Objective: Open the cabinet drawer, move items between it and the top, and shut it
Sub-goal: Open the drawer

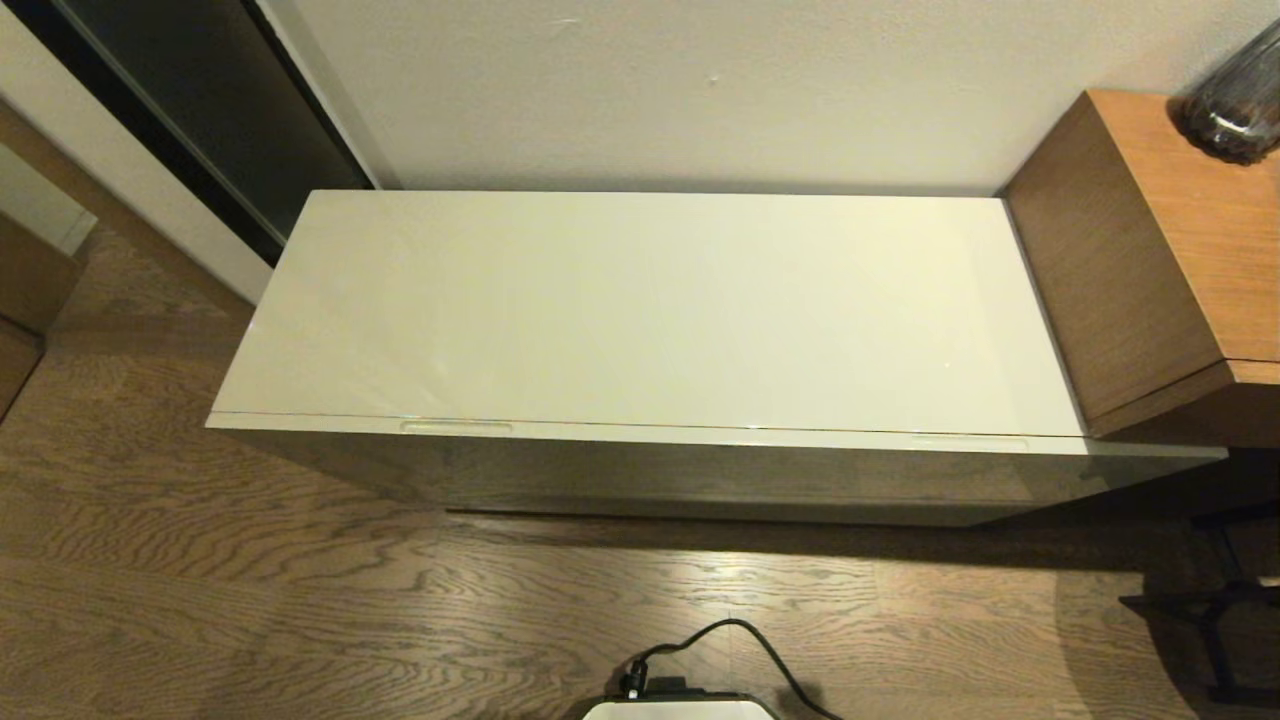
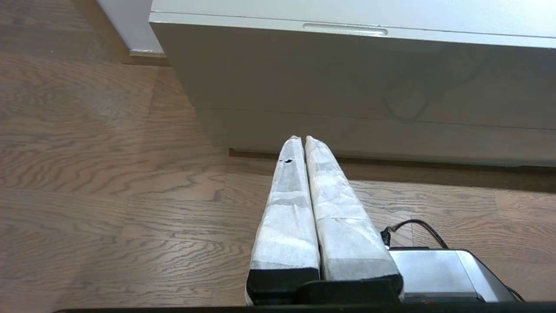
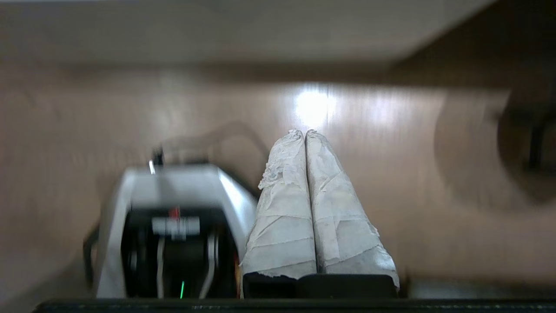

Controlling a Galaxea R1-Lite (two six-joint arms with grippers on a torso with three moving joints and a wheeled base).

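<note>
The cabinet drawer (image 1: 700, 438) is closed, its off-white front edge running along the near side of the cabinet with two recessed slot handles (image 1: 456, 427). The glossy cream top (image 1: 650, 310) lies bare; the tape roll and the white packet are out of view. Neither arm shows in the head view. In the left wrist view my left gripper (image 2: 302, 138) hangs low over the floor in front of the cabinet, shut with nothing in it, below the drawer's left slot handle (image 2: 345, 29). In the right wrist view my right gripper (image 3: 305, 131) is shut and empty above the floor.
A taller brown wooden unit (image 1: 1170, 260) adjoins the cabinet's right end, with a dark glass vessel (image 1: 1235, 100) on it. A dark doorway (image 1: 200, 110) lies at the back left. My base with a black cable (image 1: 690, 690) sits on the wooden floor (image 1: 300, 600).
</note>
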